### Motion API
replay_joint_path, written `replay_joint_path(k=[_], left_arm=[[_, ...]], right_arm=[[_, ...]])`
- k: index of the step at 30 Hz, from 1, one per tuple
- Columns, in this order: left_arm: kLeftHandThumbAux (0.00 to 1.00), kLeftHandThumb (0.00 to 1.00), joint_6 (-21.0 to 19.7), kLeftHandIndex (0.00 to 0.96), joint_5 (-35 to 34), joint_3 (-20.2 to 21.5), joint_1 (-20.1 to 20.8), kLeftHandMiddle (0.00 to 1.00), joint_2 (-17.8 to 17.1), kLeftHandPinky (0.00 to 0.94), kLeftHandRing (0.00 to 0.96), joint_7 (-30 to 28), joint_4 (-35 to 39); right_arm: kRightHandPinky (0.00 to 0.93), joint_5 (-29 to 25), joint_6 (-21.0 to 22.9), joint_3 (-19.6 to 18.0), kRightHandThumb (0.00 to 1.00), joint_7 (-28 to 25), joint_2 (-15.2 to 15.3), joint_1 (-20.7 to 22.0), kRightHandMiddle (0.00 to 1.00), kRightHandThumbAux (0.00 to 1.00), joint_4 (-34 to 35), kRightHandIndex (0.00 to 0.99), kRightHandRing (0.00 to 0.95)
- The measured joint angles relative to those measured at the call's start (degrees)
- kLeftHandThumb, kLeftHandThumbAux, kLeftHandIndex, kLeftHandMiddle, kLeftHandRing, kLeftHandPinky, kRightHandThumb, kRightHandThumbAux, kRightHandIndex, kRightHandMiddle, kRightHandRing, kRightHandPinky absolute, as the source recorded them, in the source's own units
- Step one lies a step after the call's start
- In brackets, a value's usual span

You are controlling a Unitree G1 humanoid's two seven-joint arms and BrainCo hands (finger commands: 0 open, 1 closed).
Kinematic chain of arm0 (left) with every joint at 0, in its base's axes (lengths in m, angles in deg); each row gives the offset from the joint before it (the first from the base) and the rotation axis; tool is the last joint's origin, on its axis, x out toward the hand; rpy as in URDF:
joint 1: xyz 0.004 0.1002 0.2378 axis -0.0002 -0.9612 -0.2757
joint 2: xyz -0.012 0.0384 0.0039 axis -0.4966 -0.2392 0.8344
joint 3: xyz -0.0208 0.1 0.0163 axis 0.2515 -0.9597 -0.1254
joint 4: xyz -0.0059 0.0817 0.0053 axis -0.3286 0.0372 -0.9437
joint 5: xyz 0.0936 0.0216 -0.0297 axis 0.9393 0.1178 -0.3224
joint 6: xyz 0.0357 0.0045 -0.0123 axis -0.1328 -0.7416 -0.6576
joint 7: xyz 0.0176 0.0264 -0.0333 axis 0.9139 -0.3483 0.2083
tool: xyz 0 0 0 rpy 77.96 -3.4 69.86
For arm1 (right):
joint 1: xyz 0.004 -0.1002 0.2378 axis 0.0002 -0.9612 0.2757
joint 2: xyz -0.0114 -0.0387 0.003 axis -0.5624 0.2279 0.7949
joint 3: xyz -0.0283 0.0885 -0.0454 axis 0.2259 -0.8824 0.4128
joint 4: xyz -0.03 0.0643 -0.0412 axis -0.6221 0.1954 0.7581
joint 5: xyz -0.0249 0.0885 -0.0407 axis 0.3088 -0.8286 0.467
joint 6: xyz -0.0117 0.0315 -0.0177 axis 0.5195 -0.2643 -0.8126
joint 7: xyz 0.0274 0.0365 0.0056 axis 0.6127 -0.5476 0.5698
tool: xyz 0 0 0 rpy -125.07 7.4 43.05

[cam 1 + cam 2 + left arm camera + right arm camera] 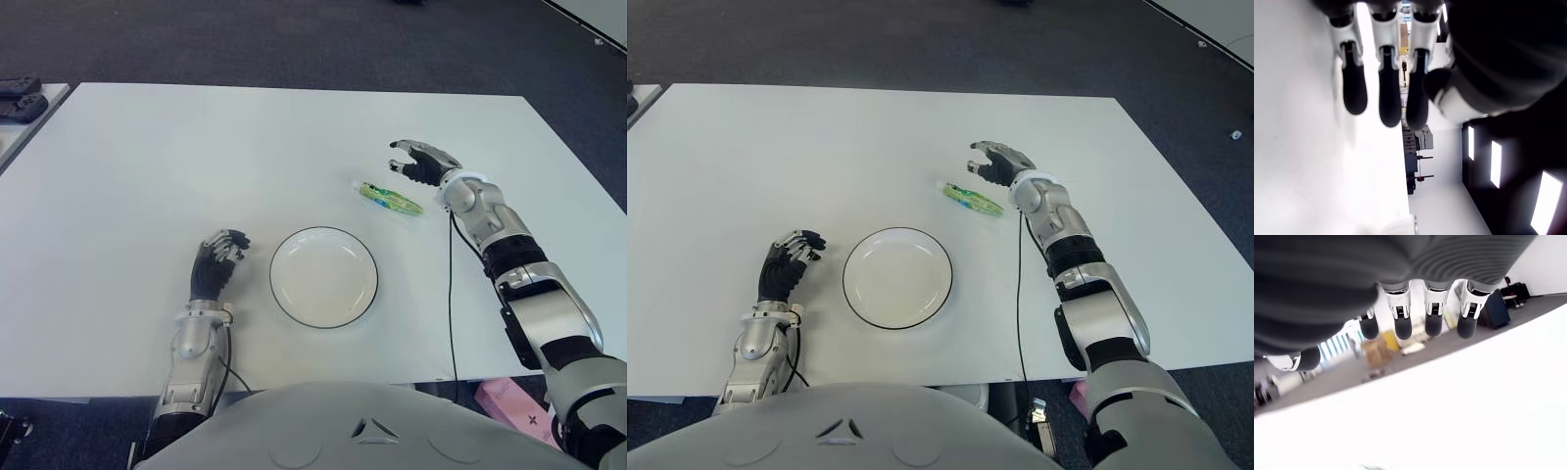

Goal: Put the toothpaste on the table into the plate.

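A green toothpaste tube [390,199] lies flat on the white table [196,157], to the right of and a little beyond the plate. The white plate [323,279] with a dark rim sits near the table's front edge and holds nothing. My right hand [406,159] hovers just beyond the tube's far end, fingers spread and pointing left, with nothing in them; its fingertips [1403,329] show bare in the right wrist view. My left hand [225,250] shows to the left of the plate, fingers loosely relaxed and holding nothing.
A thin black cable [452,294] runs along my right forearm to the table's front edge. Dark objects [20,98] lie on a second table at the far left. A pink box [509,399] sits below the table at the front right.
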Motion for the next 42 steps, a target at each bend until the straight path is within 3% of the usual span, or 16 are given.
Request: replay_joint_path(k=[7, 14, 30, 42], left_arm=[[0.725, 0.706, -0.13, 0.425, 0.05, 0.0, 0.08, 0.456, 0.18, 0.466, 0.456, 0.21, 0.02], [0.725, 0.706, -0.21, 0.426, 0.46, -0.05, -0.07, 0.46, 0.27, 0.476, 0.462, 0.64, 0.29], [0.726, 0.7, -0.63, 0.424, 0.61, -0.11, -1.08, 0.461, 0.24, 0.455, 0.451, 0.87, 1.39], [0.726, 0.702, -1.29, 0.424, 0.51, -0.06, -1.39, 0.462, 0.24, 0.459, 0.451, 0.87, 1.97]], right_arm=[[0.0, 2.94, -0.64, 5.01, 0.559, 2.36, -3.91, 3.71, 0.0, 0.142, -11.31, 0.0, 0.0], [0.0, 4.65, -0.65, 8.35, 0.579, 2.93, -5.73, 5.57, 0.0, 0.153, -17.27, 0.0, 0.0], [0.0, 6.12, 0.68, 12.88, 0.588, 3.98, -8.03, 6.92, 0.0, 0.173, -23.01, 0.0, 0.0], [0.0, 6.11, 4.37, 14.28, 0.602, 4.94, -10.24, 7.25, 0.0, 0.206, -24.87, 0.0, 0.0]])
